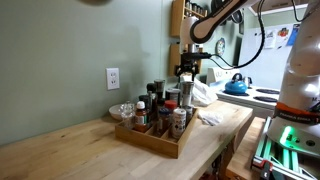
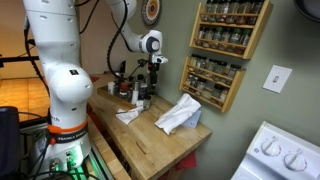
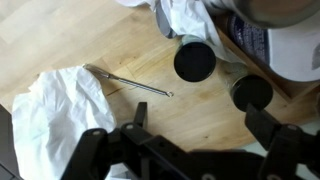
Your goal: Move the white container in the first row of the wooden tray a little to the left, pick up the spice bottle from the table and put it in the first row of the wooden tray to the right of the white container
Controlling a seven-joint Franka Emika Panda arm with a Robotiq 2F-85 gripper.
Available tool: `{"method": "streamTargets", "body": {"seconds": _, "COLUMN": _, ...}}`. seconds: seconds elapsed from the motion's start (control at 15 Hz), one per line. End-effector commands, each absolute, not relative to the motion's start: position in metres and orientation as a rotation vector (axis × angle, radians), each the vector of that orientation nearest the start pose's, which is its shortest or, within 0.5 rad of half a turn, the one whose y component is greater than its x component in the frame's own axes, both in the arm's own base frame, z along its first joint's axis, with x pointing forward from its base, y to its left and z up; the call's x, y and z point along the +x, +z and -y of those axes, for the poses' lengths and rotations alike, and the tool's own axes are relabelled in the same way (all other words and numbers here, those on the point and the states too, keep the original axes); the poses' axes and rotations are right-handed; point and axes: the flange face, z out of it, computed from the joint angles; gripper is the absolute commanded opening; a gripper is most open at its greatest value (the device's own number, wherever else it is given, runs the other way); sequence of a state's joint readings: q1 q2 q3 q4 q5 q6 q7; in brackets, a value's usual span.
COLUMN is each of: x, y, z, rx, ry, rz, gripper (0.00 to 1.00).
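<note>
The wooden tray stands on the butcher-block table and holds several small dark-capped bottles. A pale whitish jar, the white container, stands at the tray's end nearest the arm. My gripper hangs above that end, open and empty; it also shows in the other exterior view. In the wrist view my gripper is spread over bare wood. Two dark-capped spice bottles stand just beyond the fingers. A large pale blurred object fills the top right corner.
A crumpled white cloth lies left of the fingers, with a thin metal rod beside it. Another cloth lies on the table. A wall spice rack, a glass bowl and a blue kettle are nearby.
</note>
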State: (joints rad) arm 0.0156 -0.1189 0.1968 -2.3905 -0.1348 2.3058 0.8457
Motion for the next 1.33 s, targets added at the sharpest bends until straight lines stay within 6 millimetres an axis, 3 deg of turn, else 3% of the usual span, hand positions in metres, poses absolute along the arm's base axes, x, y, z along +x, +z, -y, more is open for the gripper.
{"method": "streamTargets", "body": {"seconds": 0.0, "x": 0.469, "y": 0.344, "z": -0.089, "rx": -3.043, "ry": -0.044, "rz": -1.169, "gripper": 1.00}}
{"method": "streamTargets", "body": {"seconds": 0.27, "x": 0.464, "y": 0.322, "z": -0.080, "rx": -2.896, "ry": 0.130, "rz": -1.412, "gripper": 1.00}}
{"method": "streamTargets", "body": {"seconds": 0.53, "x": 0.462, "y": 0.303, "z": -0.081, "rx": -2.688, "ry": 0.257, "rz": -1.458, "gripper": 1.00}}
{"method": "streamTargets", "body": {"seconds": 0.8, "x": 0.463, "y": 0.295, "z": -0.083, "rx": -2.596, "ry": 0.211, "rz": -1.433, "gripper": 1.00}}
{"method": "streamTargets", "body": {"seconds": 1.27, "x": 0.463, "y": 0.278, "z": -0.083, "rx": -2.637, "ry": 0.073, "rz": -1.360, "gripper": 1.00}}
